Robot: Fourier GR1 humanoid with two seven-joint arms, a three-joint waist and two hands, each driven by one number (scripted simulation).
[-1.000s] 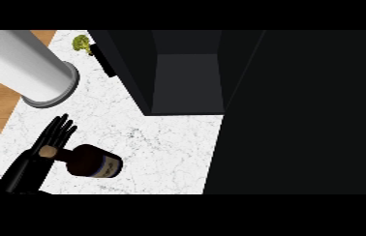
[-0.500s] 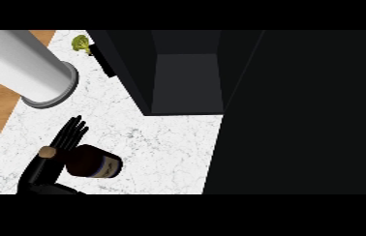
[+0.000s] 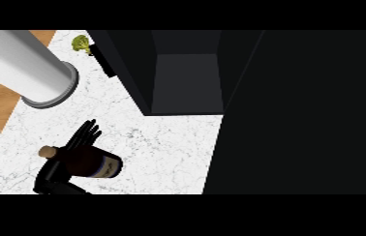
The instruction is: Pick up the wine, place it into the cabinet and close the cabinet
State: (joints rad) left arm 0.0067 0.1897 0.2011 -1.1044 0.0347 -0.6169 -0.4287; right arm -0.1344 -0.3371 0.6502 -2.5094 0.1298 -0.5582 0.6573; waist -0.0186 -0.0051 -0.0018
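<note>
Cabinet (image 3: 187, 80): a big black box taking the view from 12 to 4 o'clock; its front is open and shows a grey inner floor and dark walls.
Counter (image 3: 164, 148): white marbled top, bare between the cabinet and the 7 o'clock corner; a strip of brown wood shows along its 9 o'clock edge.
Cylinder (image 3: 32, 68): a tall silvery can with a round rim, at 10 o'clock, well apart from the cabinet.
Wine (image 3: 89, 162): a dark bottle with a cork-coloured top, standing upright at 7 o'clock, neck toward 9 o'clock in the view, on the counter outside the cabinet.
Left hand (image 3: 77, 142): black, at 7 o'clock, against the bottle's upper side; fingers straight and spread toward 1 o'clock, not curled round the wine.
Right hand: not seen.
Broccoli (image 3: 81, 44): a small green piece at 11 o'clock, just beside the cabinet's corner.
</note>
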